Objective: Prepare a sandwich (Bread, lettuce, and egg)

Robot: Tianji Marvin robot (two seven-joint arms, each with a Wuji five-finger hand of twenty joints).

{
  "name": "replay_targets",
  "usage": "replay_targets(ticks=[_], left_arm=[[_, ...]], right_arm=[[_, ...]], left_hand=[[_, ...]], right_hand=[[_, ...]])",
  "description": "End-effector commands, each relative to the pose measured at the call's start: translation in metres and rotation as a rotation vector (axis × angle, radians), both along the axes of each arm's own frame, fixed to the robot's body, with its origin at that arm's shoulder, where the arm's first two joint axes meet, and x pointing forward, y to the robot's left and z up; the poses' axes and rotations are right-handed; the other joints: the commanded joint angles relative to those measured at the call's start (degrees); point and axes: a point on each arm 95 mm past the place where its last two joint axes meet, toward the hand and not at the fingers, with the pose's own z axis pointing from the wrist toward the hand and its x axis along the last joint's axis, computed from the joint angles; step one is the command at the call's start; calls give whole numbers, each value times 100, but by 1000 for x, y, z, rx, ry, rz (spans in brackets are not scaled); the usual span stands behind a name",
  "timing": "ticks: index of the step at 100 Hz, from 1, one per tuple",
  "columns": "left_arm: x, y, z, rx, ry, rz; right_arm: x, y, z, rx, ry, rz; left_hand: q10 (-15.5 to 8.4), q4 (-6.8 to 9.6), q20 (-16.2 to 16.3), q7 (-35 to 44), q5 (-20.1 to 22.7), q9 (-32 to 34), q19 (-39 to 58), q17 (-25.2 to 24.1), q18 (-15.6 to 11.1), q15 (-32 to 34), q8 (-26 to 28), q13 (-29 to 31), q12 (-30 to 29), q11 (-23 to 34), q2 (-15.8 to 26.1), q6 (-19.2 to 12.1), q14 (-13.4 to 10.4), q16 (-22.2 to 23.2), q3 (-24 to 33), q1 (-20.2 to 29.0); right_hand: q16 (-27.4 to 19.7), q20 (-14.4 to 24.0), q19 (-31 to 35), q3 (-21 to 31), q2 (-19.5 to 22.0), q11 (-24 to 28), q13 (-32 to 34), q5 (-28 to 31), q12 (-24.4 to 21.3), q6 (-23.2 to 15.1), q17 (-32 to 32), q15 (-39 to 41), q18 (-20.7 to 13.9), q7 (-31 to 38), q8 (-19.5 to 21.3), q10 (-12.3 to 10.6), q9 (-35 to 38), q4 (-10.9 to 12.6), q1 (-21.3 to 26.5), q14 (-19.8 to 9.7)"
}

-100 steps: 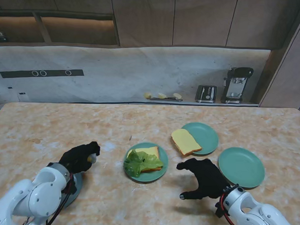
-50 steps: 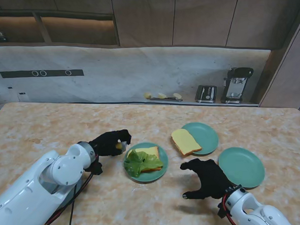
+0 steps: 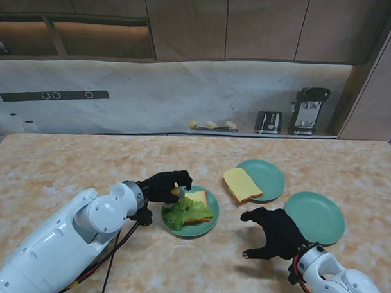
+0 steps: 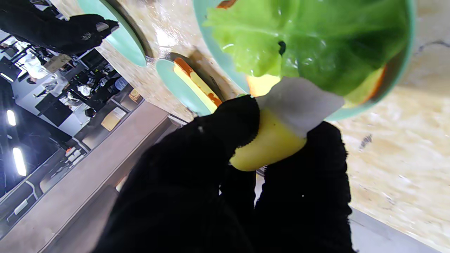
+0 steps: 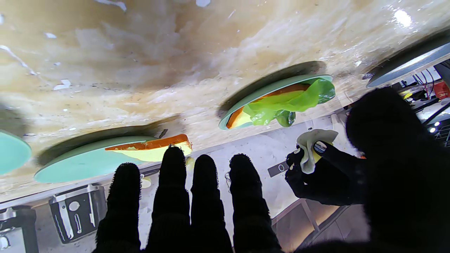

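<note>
1. The egg step was in hand: the left hand [image 3: 161, 186] pinched the fried egg [image 4: 281, 130] between its fingers, just short of the lettuce [image 3: 183, 211] on the bread slice [image 3: 195, 201].
2. The right hand [image 3: 274, 231] hovered over the bench [image 3: 66, 168], fingers spread, holding nothing; the second bread slice [image 3: 242, 184] lay beyond it.
3. Next, I judged, the egg needed carrying over the lettuce and releasing flat.

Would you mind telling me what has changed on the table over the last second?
The left hand, shut on the egg, has travelled right from near the table's left side to the edge of the plate with bread and lettuce. The right hand stayed open, hovering and only drifting slightly. The second bread slice and the other plates did not move.
</note>
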Motion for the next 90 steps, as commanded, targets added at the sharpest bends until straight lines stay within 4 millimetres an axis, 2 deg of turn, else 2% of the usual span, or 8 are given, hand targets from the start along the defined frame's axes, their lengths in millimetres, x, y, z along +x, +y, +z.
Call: replay_targets(ticks=[1,44,60,69,90], left_arm=[[-2,-8,-3,-9,19,-25],[4,-19,-20,41,75,-97],[0,-19,-16,56,68,-91],[-1,-18,-16,79,61,-97],[-1,-20,-17,89,71,-106]], right_arm=[[-5,2,-5,-6,25,0],[-6,-1,-7,-12,28,-10],[-6,-1,-8,-7,27,-11],[-6,-1,-9,-10,28,-8],[-5,-1,-8,-11,27,-11]], left_hand=[[-80,-16,140,41,33,142,5,-25,-101,6,21,279,141,-6,-155,-107,-70,143,108,362],[-28,-13,180,-72,-50,8,-53,-149,-135,-101,-47,177,73,-132,-123,-96,-26,155,30,354],[31,97,307,-145,-93,-263,-134,-406,-143,-191,-138,-129,-122,-197,-30,-92,45,34,-166,140],[42,81,378,-245,-152,-483,-184,-535,-174,-191,-218,-301,-346,-44,15,-76,39,-68,-165,59],[71,100,401,-333,-195,-674,-213,-644,-190,-264,-270,-452,-552,-83,66,-58,61,-239,-142,-38]], right_hand=[[122,117,-78,63,19,-49,-121,8,-4251,-101,-80,-43,6,-34,-34,-98,113,178,-168,-118],[122,117,-90,68,18,-55,-123,10,-4253,-112,-89,-47,2,-43,-36,-103,114,180,-177,-120],[126,121,-88,67,19,-49,-152,-82,-4249,-168,-88,-43,-11,-52,-38,-107,61,178,-171,-127],[128,123,-87,64,20,-39,-156,-90,-4245,-172,-88,-38,-7,-38,-33,-110,61,178,-176,-124],[127,124,-92,63,16,-32,-154,-53,-4246,-146,-94,-38,-9,-14,-27,-109,71,178,-163,-124]])
